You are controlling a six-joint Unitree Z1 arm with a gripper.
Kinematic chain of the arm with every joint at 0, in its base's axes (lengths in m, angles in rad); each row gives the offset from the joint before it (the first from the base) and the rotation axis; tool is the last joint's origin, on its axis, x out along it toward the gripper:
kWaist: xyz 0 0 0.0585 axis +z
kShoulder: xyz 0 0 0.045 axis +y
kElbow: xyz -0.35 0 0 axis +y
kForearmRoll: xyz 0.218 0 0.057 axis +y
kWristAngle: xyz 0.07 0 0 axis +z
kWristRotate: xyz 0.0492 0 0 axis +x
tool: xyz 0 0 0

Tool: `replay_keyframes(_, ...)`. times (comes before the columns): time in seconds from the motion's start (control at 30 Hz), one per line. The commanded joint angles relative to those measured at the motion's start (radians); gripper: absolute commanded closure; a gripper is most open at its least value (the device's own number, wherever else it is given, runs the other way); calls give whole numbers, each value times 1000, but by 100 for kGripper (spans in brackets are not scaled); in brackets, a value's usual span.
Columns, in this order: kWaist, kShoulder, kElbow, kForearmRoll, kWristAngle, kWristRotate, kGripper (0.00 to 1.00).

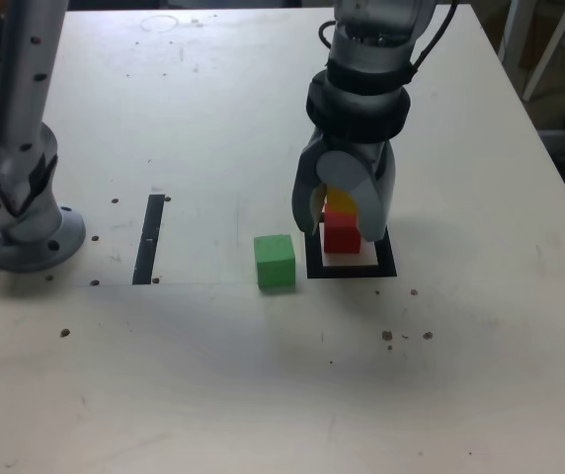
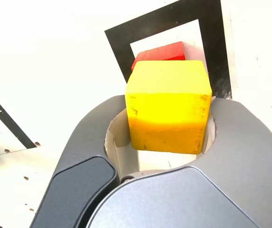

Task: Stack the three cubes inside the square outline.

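The solid yellow cube with slightly scuffed faces (image 2: 168, 109) is upright, overlapping the solid red cube (image 1: 342, 234) in both views. The red one lies inside the thick black square outline with a white centre (image 1: 386, 259). The plain solid green cube (image 1: 275, 262) sits flat outside, toward eight o'clock from the red cube in the exterior view.

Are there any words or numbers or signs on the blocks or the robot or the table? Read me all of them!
There are none that I can read, not on the blocks, the robot arm or the table.
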Motion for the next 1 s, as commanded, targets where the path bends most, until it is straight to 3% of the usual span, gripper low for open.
replay_keyframes(0.0,2,3,4,-7,-5,3,71)
replay_keyframes(0.3,2,6,18,-22,-15,4,70)
replay_keyframes(0.37,2,6,23,-29,-18,8,60)
replay_keyframes(0.53,2,7,42,-49,-31,23,12)
replay_keyframes(0.6,3,7,48,-55,-34,25,4)
replay_keyframes(0.97,5,-12,62,-62,-24,19,1)
